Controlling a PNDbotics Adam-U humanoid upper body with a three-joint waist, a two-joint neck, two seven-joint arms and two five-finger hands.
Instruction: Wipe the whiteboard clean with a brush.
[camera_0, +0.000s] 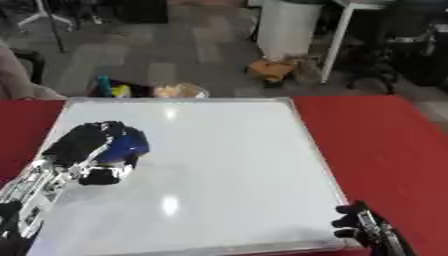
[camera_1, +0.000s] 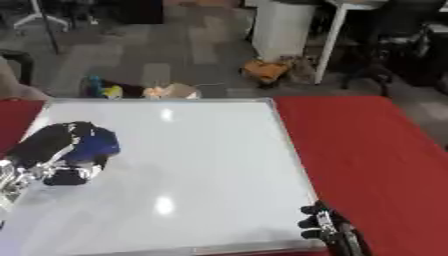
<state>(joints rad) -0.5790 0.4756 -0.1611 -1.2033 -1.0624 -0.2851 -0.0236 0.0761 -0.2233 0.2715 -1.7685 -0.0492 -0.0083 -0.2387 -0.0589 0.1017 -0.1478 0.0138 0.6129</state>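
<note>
Left hand (camera_0: 87, 150) fingers curled round blue brush (camera_0: 127, 146), held above board (camera_0: 219, 165) left side. Right hand (camera_0: 363, 227) idles at board's lower right corner, fingers open, holding nothing.

An office or lab workroom, set up for robot trials.

A desk (camera_0: 385, 145) covered in red carries a large whiteboard (camera_0: 219, 175) laid flat. Beyond it runs grey carpet-tile floor (camera_0: 175, 45), with the white leg of another table (camera_0: 337, 42), a white bin or cylinder (camera_0: 287, 27), dark chair bases at the far corners (camera_0: 39, 17), and small clutter lying on the floor just behind the desk (camera_0: 149, 91).
</note>
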